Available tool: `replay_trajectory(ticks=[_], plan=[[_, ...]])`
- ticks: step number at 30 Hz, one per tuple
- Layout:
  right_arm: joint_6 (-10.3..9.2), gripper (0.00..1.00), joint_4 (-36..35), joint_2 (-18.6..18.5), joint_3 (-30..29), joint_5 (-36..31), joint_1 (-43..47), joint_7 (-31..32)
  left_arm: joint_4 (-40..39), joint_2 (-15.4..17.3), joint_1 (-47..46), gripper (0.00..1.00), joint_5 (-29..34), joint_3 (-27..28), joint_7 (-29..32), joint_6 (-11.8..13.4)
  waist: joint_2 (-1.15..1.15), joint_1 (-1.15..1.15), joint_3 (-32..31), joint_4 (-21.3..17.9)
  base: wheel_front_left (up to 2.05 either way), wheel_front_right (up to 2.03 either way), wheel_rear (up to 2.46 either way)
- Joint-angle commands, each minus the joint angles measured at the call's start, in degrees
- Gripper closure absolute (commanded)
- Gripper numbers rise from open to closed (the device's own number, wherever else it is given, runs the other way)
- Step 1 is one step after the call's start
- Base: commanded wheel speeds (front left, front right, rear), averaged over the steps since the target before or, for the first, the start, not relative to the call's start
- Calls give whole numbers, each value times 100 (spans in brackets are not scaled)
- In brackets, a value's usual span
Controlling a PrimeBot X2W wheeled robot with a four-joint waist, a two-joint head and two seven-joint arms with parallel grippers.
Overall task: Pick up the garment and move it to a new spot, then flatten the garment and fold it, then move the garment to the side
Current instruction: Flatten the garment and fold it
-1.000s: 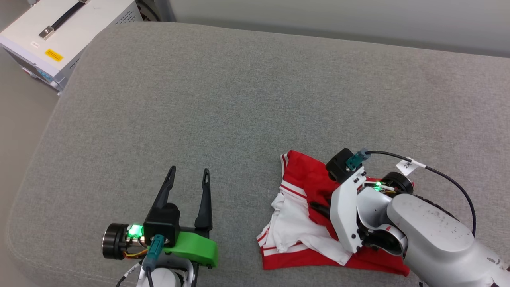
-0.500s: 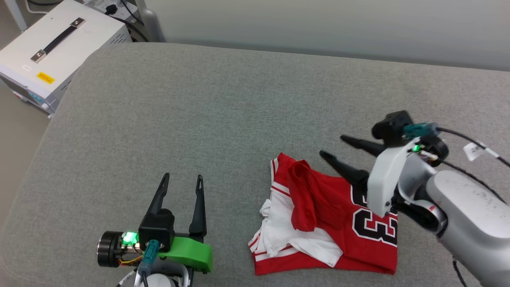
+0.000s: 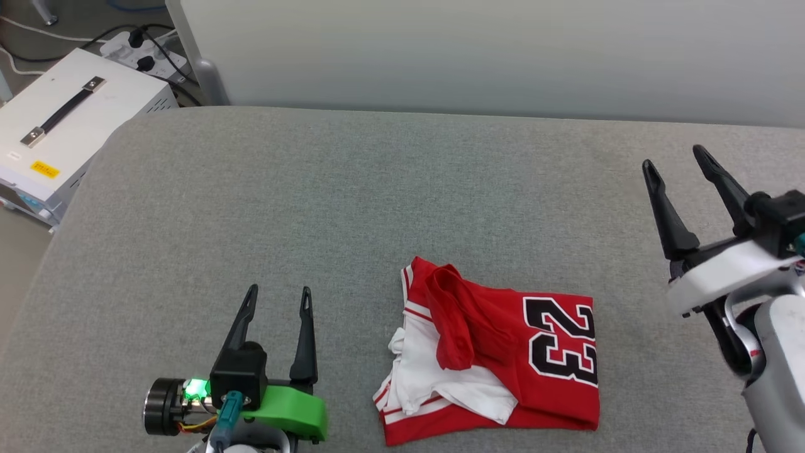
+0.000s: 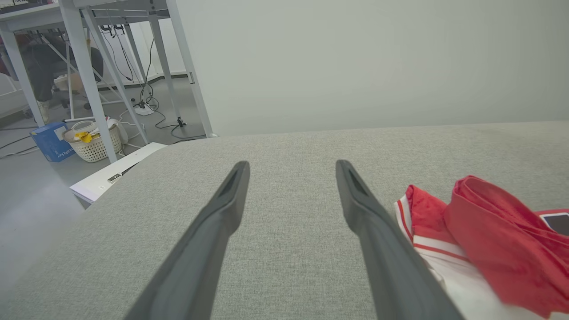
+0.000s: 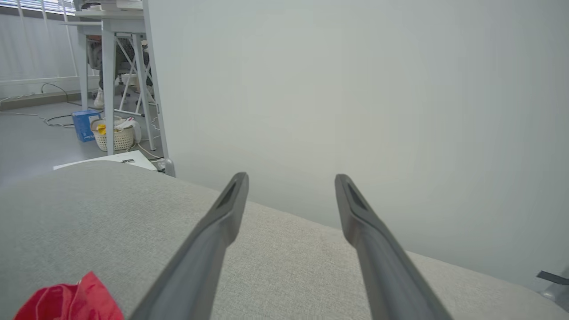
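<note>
**Garment [image 3: 503, 365] folded on grey cushion [image 3: 377, 189]; left gripper [image 3: 278, 289] and right gripper [image 3: 673, 157] clear of it**

Takes up most of the head view as a grey padded top. Lies at its near middle – red cloth in a rough rectangle, black "23" up on the right half, white sleeve bunched at the left under a loose red fold. Sits beyond the far left corner: white case [image 3: 69, 145] with black handle. Hang with fingers spread, gripping nothing – one near left of the cloth, one well to its right.

surface: grey fabric cushion [image 3: 377, 189] | left: white case with black handle [image 3: 107, 119] | behind: pale wall panel [image 3: 503, 50]
</note>
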Motion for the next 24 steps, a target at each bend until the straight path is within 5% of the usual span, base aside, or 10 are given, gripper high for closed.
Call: replay_trajectory(ticks=[1,14,24], plan=[[-3,0,-72,151,-212,-201,209,-96,-15,40,95,0,34,17,-33,-29,35,0,-82,-68,0,0,0],[-3,0,-758,1210,-1265,-984,1838,-279,-125,92,347,0,39,67,-33,-21,35,0,-311,-201,0,0,0],[-3,0,-1107,1576,-1434,-1163,2725,-281,-104,89,491,0,35,43,-33,-37,35,0,-463,-226,0,0,0]])
